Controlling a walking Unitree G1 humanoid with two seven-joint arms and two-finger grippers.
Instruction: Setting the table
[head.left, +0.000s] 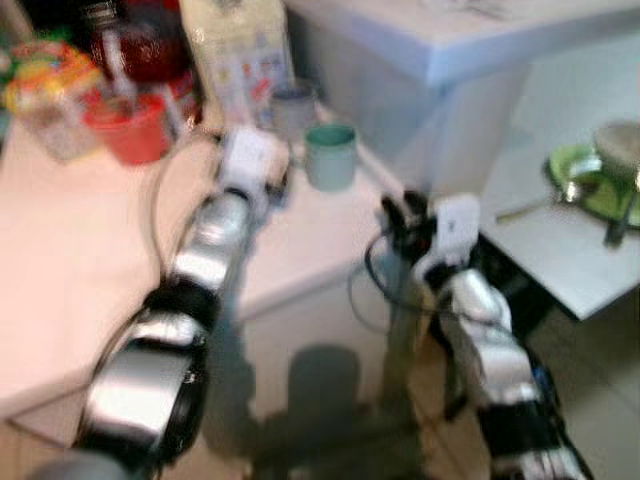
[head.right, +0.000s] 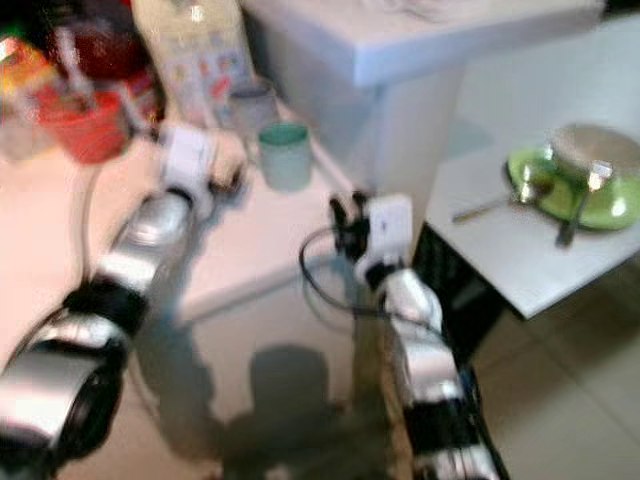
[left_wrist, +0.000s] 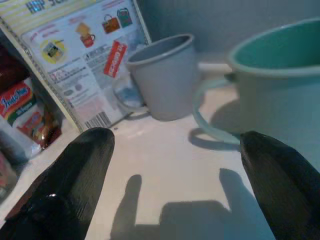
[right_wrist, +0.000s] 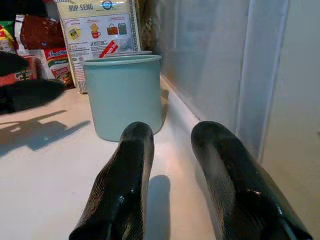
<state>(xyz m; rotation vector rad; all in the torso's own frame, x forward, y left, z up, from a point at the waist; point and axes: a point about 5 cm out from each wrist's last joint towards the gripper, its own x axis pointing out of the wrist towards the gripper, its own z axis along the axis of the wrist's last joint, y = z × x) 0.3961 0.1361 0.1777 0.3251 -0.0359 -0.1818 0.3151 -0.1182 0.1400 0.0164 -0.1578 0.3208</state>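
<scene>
left gripper (left_wrist: 172, 165) wide open, empty, near green mug (head.left: 331, 156) and grey mug (left_wrist: 162, 75); printed bag (left_wrist: 80, 55) behind. right gripper (right_wrist: 172, 145) slightly parted, empty, at counter (head.left: 70, 260) edge.

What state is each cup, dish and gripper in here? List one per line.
Teal mug: upright, empty.
Grey cup: upright, empty.
Left gripper: jaws open, holding nothing.
Right gripper: jaws open, holding nothing.
Green plate: flat on the side table, metal bowl upside down on it.
</scene>
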